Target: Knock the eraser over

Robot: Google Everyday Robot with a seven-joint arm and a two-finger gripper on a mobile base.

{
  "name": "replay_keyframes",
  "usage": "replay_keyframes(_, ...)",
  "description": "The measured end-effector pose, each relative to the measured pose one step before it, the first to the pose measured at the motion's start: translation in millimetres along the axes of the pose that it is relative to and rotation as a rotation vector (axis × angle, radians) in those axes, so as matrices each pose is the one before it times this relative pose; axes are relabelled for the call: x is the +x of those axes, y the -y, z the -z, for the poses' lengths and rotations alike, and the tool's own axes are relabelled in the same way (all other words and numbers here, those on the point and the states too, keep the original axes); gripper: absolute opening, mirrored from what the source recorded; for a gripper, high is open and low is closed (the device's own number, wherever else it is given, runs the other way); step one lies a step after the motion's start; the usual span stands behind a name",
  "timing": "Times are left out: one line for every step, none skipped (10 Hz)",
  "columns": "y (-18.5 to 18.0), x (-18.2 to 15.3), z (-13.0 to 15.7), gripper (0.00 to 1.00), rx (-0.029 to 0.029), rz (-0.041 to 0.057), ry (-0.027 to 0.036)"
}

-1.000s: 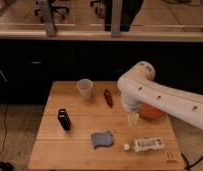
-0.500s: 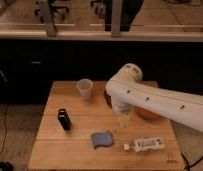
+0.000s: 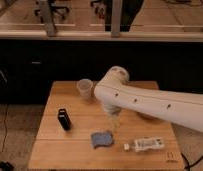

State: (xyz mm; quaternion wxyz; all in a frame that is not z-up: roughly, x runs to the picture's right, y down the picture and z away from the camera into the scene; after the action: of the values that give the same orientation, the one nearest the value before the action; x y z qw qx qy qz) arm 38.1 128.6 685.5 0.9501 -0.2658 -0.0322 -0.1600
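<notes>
One camera view covers the whole scene, looking down across a wooden worktop (image 3: 55,152) with the white arm reaching in from the right. The hand (image 3: 114,121) hangs from the bend of the arm, pointing down over the middle of the worktop. It is released, its fingers spread with nothing between them.

Off to the left of the hand as the camera sees it, well apart from it and at about the same depth, the eraser (image 3: 64,119) appears to stand upright on its end, a slim black block near the worktop's left edge. A blue sponge (image 3: 102,138) lies just below the hand, nearer the camera. A clear cup (image 3: 84,88) stands beyond the hand and to its left, and a white tube (image 3: 144,145) lies on the near side, to its right.

My judgement is that the approach is under way and the eraser is not yet touched. The next move calls for carrying the hand leftward, low enough to meet the block's upper half, clear of the sponge, then a short sideways push to tip it flat
</notes>
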Motion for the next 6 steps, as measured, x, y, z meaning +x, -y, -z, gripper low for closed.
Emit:
replay_keyframes(2.56,-6.36,-2.68,0.80,0.00480,0.01191,0.00099)
replay_keyframes(1.46,-2.90,-1.29,0.80,0.00414,0.00618,0.00272)
replay_keyframes(0.41,-0.11,-1.14,0.80,0.00337,0.00846,0.00427)
replay_keyframes(0.73,-1.39,-1.09,0.80,0.00267,0.00792,0.00210)
replay_keyframes(4.43,-11.32,-1.87,0.80,0.00559,0.02050,0.00371)
replay_keyframes(3.47,-8.16,-0.99,0.80,0.00280,0.00926,0.00245)
